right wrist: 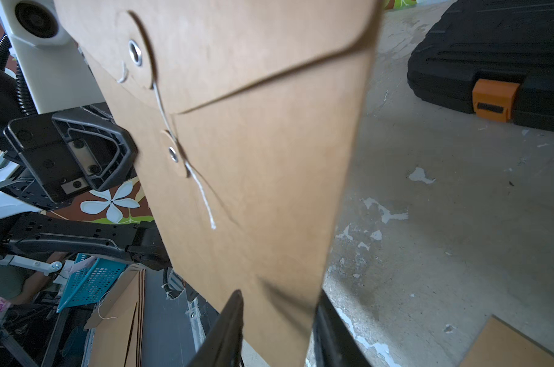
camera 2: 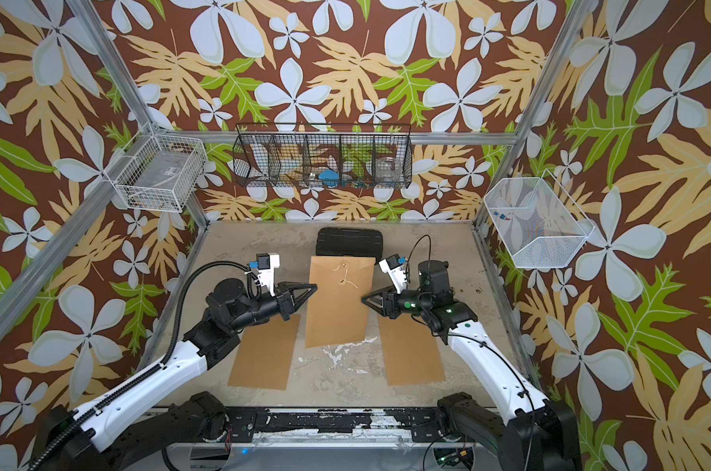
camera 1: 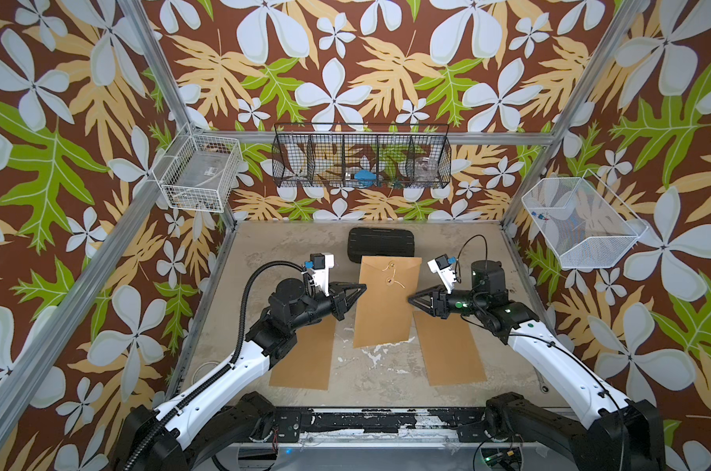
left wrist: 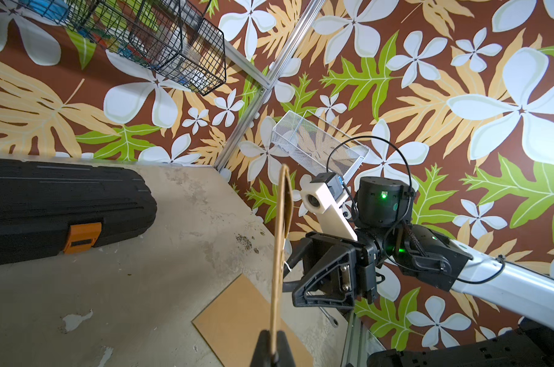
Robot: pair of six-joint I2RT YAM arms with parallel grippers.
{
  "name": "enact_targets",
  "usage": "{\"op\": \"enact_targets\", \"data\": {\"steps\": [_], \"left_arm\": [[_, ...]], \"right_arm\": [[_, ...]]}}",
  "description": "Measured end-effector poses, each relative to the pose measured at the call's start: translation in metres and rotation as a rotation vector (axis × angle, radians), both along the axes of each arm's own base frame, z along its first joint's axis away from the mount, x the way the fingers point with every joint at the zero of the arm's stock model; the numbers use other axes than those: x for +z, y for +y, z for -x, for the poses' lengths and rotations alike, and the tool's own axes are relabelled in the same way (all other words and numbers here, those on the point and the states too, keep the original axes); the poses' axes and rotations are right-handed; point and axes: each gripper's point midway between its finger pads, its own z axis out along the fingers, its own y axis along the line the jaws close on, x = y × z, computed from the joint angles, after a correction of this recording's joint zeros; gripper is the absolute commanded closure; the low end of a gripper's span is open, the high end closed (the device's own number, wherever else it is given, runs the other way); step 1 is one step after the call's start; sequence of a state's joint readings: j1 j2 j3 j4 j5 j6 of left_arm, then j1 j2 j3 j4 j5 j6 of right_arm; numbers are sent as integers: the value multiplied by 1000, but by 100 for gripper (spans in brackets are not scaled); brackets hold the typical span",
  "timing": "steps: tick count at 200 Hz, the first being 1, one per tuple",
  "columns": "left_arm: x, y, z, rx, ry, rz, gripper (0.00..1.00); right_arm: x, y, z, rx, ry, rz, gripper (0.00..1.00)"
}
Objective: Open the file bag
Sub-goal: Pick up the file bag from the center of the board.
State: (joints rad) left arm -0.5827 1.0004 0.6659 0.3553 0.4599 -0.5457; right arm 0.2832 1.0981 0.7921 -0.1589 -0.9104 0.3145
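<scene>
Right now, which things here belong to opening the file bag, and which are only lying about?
For the job: file bag, its string, left hand, right hand.
Lying about: flat envelope near left arm, flat envelope near right arm, black case, wall baskets.

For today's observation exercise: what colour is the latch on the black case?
Orange. The latch shows best in the right wrist view, on the black case.

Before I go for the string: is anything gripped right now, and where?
The left gripper is shut on the file bag, at one long side edge. The right gripper straddles the opposite edge, jaws apart, not gripping.
</scene>
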Motion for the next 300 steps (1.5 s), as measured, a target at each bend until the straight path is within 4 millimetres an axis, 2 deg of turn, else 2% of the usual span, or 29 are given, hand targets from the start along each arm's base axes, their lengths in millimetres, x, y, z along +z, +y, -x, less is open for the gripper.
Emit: {"op": "enact_targets", "data": {"steps": [59,104,137,179,216,236,246,266,279,300], "left_arm": [[-10,-3,-4,0,33,18,100],[-7,-2,-3,-2,31,31,81],[-2,-6,3,-43,20,48,74],[5,-14,11,-116,10,82,74],[2,-20,12,-156,30,93,83],[2,-21,12,-167,33,97,94],[2,-22,12,-170,33,97,100],[3,-22,12,-169,35,99,100],[6,-21,11,-159,33,100,100],[12,-16,5,-108,23,91,100]], "right_arm": [[18,6,13,67,-48,-54,86],[27,7,20,101,-78,-81,95],[31,10,22,129,-90,-99,97],[34,12,24,152,-88,-116,98],[34,13,25,165,-78,-123,98],[33,14,25,167,-75,-124,97],[32,14,25,167,-73,-123,93],[32,14,23,160,-64,-118,84],[32,12,17,128,-73,-99,73],[29,6,5,55,-82,-50,67]]}}
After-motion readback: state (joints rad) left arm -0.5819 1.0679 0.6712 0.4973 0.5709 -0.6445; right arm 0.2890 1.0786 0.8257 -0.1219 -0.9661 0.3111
